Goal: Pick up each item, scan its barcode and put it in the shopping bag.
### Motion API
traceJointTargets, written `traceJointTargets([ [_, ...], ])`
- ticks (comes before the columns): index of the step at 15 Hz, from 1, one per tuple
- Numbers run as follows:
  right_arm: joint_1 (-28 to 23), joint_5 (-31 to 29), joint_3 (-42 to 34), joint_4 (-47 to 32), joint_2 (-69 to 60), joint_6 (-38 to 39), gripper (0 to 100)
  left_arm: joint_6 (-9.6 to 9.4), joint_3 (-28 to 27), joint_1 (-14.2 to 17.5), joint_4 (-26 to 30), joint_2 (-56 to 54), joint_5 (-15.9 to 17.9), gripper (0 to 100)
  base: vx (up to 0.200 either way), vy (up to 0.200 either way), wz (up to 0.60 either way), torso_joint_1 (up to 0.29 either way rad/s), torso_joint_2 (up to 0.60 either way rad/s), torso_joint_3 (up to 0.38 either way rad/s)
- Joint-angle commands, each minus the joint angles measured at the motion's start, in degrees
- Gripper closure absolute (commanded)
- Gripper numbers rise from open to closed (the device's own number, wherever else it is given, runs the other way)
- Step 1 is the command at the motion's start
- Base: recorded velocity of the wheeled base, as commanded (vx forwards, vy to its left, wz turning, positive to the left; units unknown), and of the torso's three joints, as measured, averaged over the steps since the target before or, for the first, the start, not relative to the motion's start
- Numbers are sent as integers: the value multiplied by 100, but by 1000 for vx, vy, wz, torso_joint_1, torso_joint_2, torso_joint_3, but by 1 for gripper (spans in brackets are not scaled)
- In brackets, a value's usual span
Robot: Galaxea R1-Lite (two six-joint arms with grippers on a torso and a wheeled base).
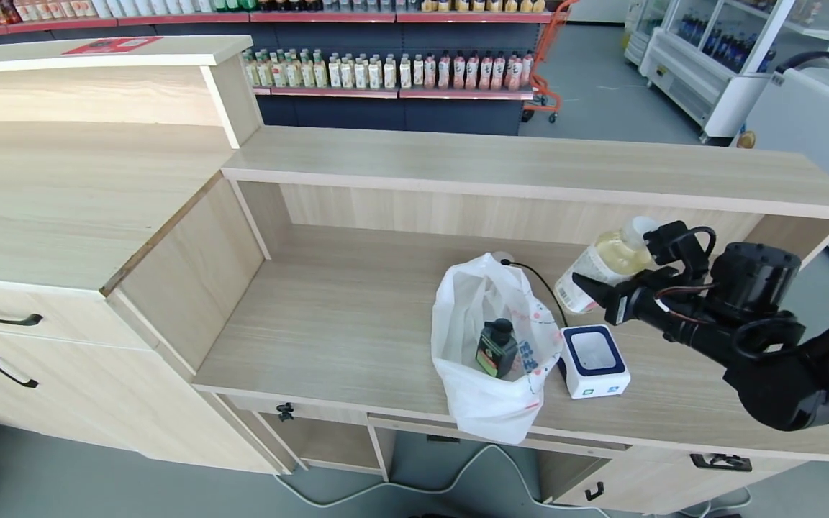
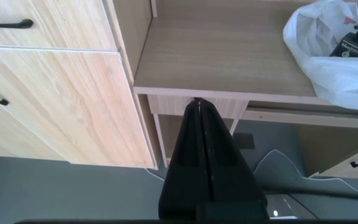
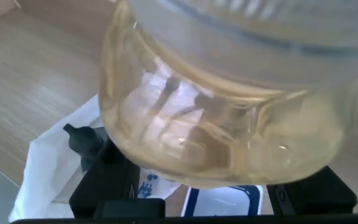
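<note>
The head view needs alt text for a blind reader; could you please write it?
The right gripper holds a tilted bottle of pale yellow liquid over the wooden counter, behind the white scanner. Beside it, an open white shopping bag holds a small dark bottle.

Small grocery/convenience shop, seen from behind the till: a wood checkout counter w/ a barcode scanner & a white plastic shopping bag on its lower desk. Beyond it, red-edged shelves carry rows of bottled drinks. Glass-front chiller cabinets stand far right, & an orange trolley sits at the aisle end.
</note>
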State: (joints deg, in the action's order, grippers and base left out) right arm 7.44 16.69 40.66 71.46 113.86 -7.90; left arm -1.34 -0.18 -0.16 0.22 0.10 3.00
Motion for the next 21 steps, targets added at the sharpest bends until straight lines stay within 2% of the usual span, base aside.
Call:
traceJointTargets([
  [1,214,-8,303,-431,136,166,100,2,1,-2,4,-1,-1,100,0,0,0,0,0,0],
  [5,496,-8,566,-572,462,254,100,2,1,-2,4,-1,-1,100,0,0,0,0,0,0],
  [11,513,-17,935,-546,1068,175,100,2,1,-2,4,-1,-1,100,0,0,0,0,0,0],
  [21,724,-25,2148,-686,2211,-115,100,2,1,-2,-4,-1,-1,100,0,0,0,0,0,0],
])
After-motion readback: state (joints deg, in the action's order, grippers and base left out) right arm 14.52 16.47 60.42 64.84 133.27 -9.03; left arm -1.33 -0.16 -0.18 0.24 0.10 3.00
